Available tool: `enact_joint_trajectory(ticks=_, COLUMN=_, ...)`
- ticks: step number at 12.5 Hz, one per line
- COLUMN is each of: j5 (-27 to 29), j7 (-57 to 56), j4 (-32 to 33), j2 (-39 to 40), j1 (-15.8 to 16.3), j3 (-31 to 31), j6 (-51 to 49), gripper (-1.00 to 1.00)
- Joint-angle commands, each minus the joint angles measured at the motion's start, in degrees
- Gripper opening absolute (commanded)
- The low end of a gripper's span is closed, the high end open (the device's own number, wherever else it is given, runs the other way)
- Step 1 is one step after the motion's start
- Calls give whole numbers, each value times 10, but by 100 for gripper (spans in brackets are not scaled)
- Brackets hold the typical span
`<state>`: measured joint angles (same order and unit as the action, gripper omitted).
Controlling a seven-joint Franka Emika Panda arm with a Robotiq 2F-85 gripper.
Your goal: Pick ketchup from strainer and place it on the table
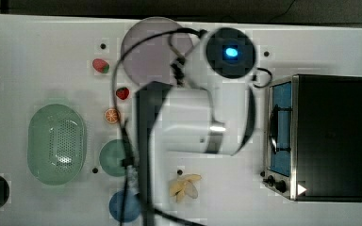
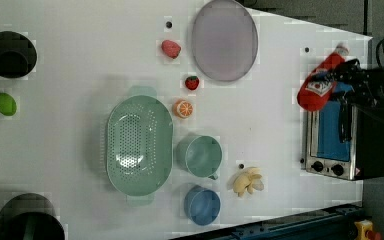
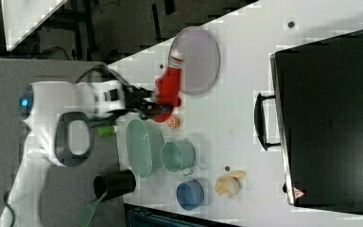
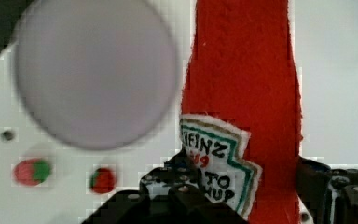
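Pinched in the gripper [image 4: 242,196], the fuzzy red ketchup [image 4: 247,93] hangs near the round lilac plate [image 4: 95,70], strawberries [image 4: 31,171] lower left.

— What do we see at the black gripper [image 3: 158,105] on the white robot arm [image 3: 66,118]?

— We see its jaws clamped on the red squeeze ketchup bottle [image 3: 169,90], white cap toward the round pale lilac plate [image 3: 198,59].

— And under it?

— We find a bare stretch of the large white table, with the pale green oval plastic strainer [image 3: 143,147] off to the side, beside the green handled cup [image 3: 177,156].
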<state>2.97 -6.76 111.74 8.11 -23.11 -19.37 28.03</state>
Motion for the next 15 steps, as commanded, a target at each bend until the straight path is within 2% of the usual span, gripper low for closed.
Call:
enact_joint_trajectory(ticks=1, j5=5, j7=-33, j4=48, j2=-11, j1=9, j3=2, j6=1, gripper=21)
enact_joint_trajectory(ticks=4, j5=5, j7=-33, j4=112, j2=-6, j1=9, j3=9, j6=21, gripper=21)
enact_joint_trajectory(ticks=8, j5=-5, j7=-33, j4=190, j2=29, j1=10, j3=10, j6=157, gripper=21)
enact_joint_trajectory(ticks=10, j5=-19, j7=-33, j4=203, j2=61, j1=10, j3=13, j6=199, gripper=21)
enact_joint_trajectory(ticks=11, j5=-27, j7=-33, j4=203, j2=78, j1=10, j3=13, j6=212, gripper=27)
enact_joint_trajectory(ticks=14, j5=-30, j7=-33, j4=200, j2=104, j1=10, j3=14, j6=234, gripper=88)
enact_joint_trajectory(ticks=15, j5=-29, j7=-33, j4=199, j2=100, j1=9, j3=13, j6=227, gripper=100)
